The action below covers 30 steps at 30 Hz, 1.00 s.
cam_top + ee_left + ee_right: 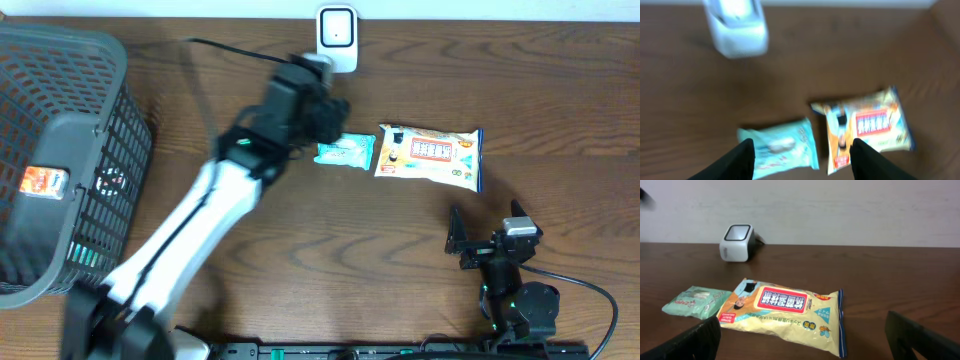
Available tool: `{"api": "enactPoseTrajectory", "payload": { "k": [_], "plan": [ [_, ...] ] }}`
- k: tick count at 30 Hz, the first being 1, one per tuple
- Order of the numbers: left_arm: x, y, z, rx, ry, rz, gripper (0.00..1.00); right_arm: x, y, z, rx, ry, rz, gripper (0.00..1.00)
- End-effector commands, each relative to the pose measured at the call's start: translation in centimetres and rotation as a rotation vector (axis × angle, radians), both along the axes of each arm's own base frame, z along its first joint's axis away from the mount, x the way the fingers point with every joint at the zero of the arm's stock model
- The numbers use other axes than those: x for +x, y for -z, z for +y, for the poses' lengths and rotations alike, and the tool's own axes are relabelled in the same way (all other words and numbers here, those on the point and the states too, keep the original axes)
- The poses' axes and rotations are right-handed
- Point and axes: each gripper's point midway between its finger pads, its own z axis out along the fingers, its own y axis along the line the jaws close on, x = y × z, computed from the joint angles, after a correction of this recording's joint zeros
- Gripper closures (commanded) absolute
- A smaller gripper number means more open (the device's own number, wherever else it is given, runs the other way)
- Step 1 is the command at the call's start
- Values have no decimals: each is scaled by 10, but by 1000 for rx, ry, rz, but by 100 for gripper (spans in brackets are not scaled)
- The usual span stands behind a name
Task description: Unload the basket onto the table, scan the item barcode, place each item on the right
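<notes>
A small teal packet [345, 153] lies flat on the table just below the white barcode scanner [337, 38]. My left gripper [335, 125] hovers over the packet's left end. In the left wrist view the gripper [802, 161] is open, its dark fingers [740, 161] wide apart above the teal packet [782, 148], gripping nothing. The scanner [737, 27] is blurred at the top left. A larger yellow wipes pack [428, 155] lies right of the teal one. My right gripper [485, 230] rests open near the front edge, facing the yellow pack [785, 312].
A grey wire basket [110, 120] stands at the left edge with an orange item [43, 181] inside. The left arm [190, 220] stretches diagonally across the table's middle. A black cable [585, 290] trails from the right arm's base.
</notes>
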Motion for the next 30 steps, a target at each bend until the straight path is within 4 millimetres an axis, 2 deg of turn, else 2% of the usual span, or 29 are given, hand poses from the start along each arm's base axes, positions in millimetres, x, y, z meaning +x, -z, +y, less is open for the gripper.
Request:
{"api": "enactPoseTrajectory", "payload": {
  "k": [1,5,8,10,13,15,18,23,26,30],
  "plan": [
    [4,-68,64,-11,-172,-139,39,0,1,-1,10,4,4,1],
    [-9,-120,151,1,-408,-257,38,0,1,-1,11,4,4,1],
    [-29,-158,218,5,-595,-358,38,0,1,-1,10,4,4,1],
    [-45,-176,260,21,-724,-411,38,0,1,-1,10,4,4,1],
    [-67,-184,316,65,-909,-437,37,0,1,-1,10,4,4,1],
    [-80,-179,349,100,-1017,-416,37,0,1,-1,10,4,4,1],
    [-95,-158,394,114,-1163,-334,37,0,1,-1,10,4,4,1],
    [-117,-116,462,-61,-1446,-207,37,0,1,-1,10,4,4,1],
    [-122,-85,485,-70,-1498,-107,37,0,1,-1,10,4,4,1],
    [-133,-29,506,-71,-1573,94,37,0,1,-1,10,4,4,1]
  ]
}}
